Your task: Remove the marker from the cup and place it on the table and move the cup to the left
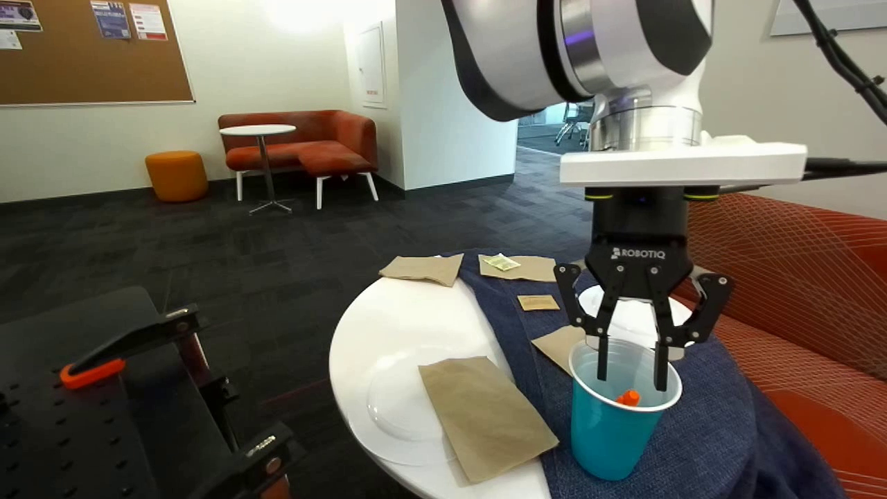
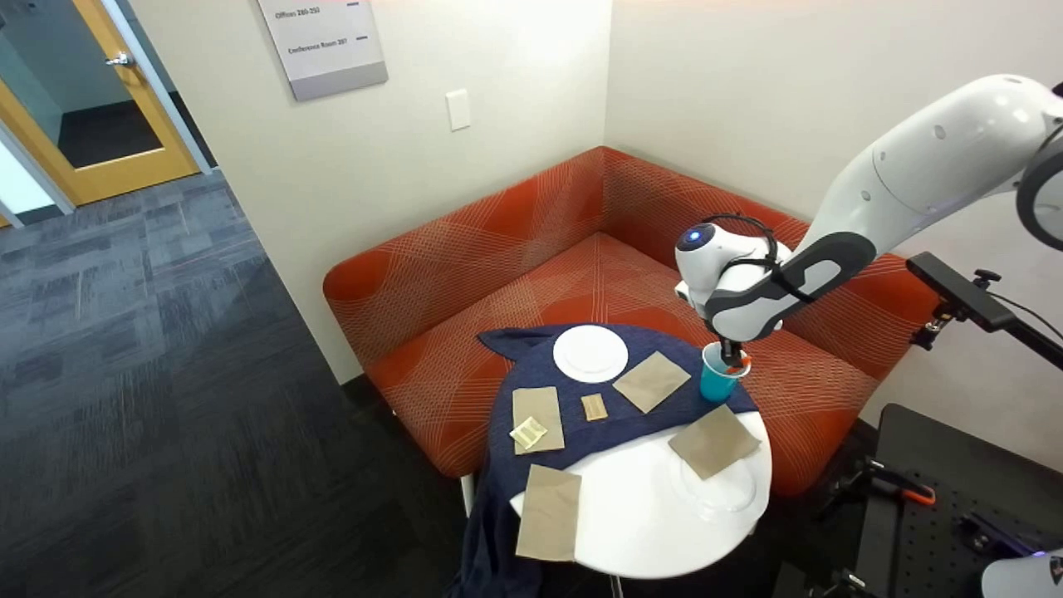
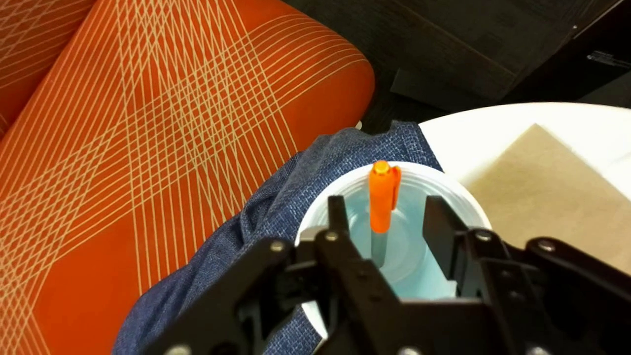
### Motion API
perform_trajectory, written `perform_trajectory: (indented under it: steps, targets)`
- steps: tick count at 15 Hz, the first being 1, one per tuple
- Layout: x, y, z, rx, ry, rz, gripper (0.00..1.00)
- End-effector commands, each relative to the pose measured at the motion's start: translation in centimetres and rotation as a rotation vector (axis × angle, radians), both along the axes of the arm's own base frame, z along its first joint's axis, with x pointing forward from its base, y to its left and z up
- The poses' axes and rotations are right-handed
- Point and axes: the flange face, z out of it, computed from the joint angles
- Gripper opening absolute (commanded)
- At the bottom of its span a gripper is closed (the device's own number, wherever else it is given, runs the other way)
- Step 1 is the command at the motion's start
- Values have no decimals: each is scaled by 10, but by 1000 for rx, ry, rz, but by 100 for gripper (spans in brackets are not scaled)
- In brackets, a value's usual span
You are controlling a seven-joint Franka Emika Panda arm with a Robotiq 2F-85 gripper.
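In an exterior view, the gripper (image 1: 631, 367) had its fingers spread apart at the rim of a smooth blue cup (image 1: 613, 440); the orange marker (image 1: 628, 398) was inside it, just below them. In an exterior view, the table (image 2: 627, 515) had bare white room away from the fingers, past a flat brown napkin (image 2: 714, 442). In the wrist view, bumpy cloth (image 3: 271, 217) and a stripy red seat (image 3: 162, 148) lay beyond them.

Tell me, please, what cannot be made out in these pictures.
Marker: in an exterior view, its lower part is hidden by the cup.
The cup's rim: in the wrist view, partly hidden by the gripper.
Robot arm: in an exterior view, cut off by the right edge.
Pale packet: in an exterior view, any print is too small.
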Motion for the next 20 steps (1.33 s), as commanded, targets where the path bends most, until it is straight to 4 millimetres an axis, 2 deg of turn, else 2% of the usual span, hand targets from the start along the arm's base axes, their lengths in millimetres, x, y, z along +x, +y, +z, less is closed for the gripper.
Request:
perform_trajectory:
  steps: [1, 7, 15, 18, 20]
  targets:
    - [12, -2, -2, -9, -1, -26, 45]
    - [15, -3, -7, -20, 4, -32, 41]
    - [8, -9, -12, -41, 27, -60, 38]
    - [6, -8, -13, -45, 36, -66, 32]
    - [6, -7, -14, -50, 40, -75, 21]
